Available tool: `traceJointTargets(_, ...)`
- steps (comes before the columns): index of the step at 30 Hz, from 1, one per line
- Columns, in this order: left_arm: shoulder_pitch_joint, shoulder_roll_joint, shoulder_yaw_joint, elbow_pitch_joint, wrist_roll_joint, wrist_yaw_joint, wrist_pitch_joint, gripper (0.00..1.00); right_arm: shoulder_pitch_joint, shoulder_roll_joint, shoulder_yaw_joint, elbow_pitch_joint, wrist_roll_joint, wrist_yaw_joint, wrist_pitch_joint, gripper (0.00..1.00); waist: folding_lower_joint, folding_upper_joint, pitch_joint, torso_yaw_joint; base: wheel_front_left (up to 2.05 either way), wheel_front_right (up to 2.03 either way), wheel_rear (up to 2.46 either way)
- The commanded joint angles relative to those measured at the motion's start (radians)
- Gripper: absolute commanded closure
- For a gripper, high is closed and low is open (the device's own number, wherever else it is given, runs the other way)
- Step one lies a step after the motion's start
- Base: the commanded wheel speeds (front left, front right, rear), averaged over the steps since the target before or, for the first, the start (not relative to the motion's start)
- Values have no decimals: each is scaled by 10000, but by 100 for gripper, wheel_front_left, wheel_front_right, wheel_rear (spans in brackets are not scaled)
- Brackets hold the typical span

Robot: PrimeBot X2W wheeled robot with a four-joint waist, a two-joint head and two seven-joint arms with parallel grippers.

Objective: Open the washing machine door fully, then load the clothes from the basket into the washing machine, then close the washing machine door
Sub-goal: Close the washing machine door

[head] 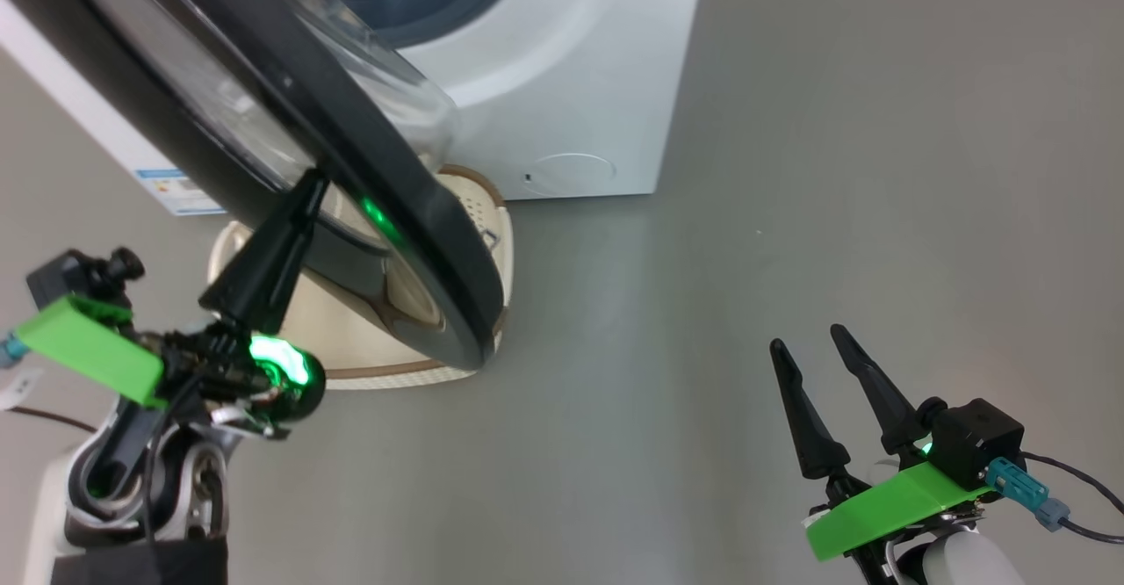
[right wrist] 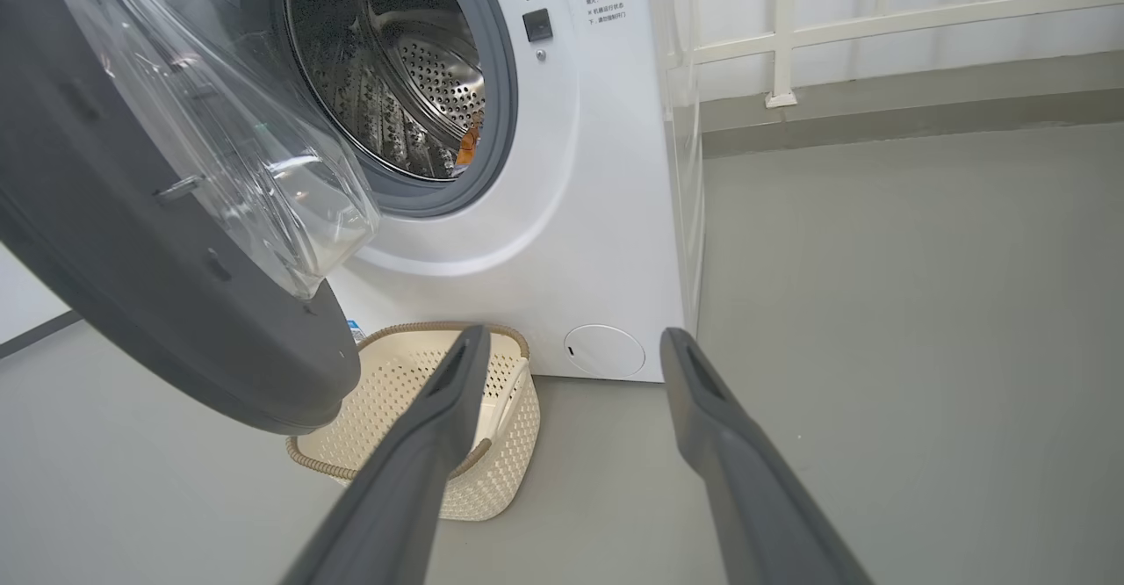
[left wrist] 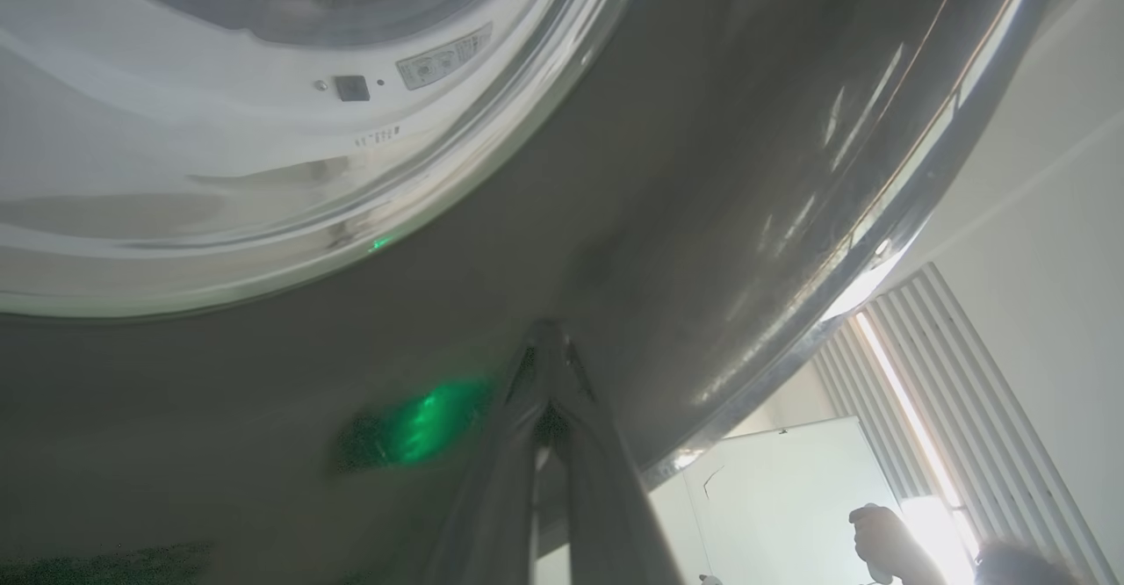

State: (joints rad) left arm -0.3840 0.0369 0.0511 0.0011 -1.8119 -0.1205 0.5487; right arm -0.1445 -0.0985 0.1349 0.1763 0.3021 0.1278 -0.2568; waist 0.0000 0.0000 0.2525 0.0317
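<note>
The washing machine door (head: 430, 242), a glossy black ring around a bulging clear glass bowl, is seen swung out over the basket (head: 395, 371). The clenched left gripper (head: 312, 185) is set against its outer face; the right gripper (head: 808, 339) is held spread, empty.

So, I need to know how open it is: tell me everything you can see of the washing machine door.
The washing machine door is large and round: a wide glossy black ring around a bulging clear glass bowl. It stands partly open, swung out from the washing machine and overhanging the basket. The shut left pincer has its tips against the door's dark outer face.
</note>
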Motion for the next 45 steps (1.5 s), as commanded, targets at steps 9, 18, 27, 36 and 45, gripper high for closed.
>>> traceJointTargets(9,-1162,134,282,12,354,-101,-527,100,-319,146,180,-318,31,29,-49,0,0,0,609,-1125,0,0,0)
traceJointTargets(18,-2074,133,602,400,748,-101,-948,100,-494,291,185,-390,58,29,-49,0,0,0,1065,-1837,0,0,0)
traceJointTargets(27,-2345,133,844,737,884,-101,-1071,100,-505,375,27,-365,54,29,-49,0,0,0,994,-1907,0,0,0)
traceJointTargets(36,-1750,133,975,755,970,-101,-1494,100,-434,398,39,-298,26,29,-49,0,0,0,483,-1481,0,0,0)
traceJointTargets(45,-822,133,1060,663,909,-101,-2148,100,-194,322,48,-155,38,29,-49,0,0,0,-283,-866,0,0,0)
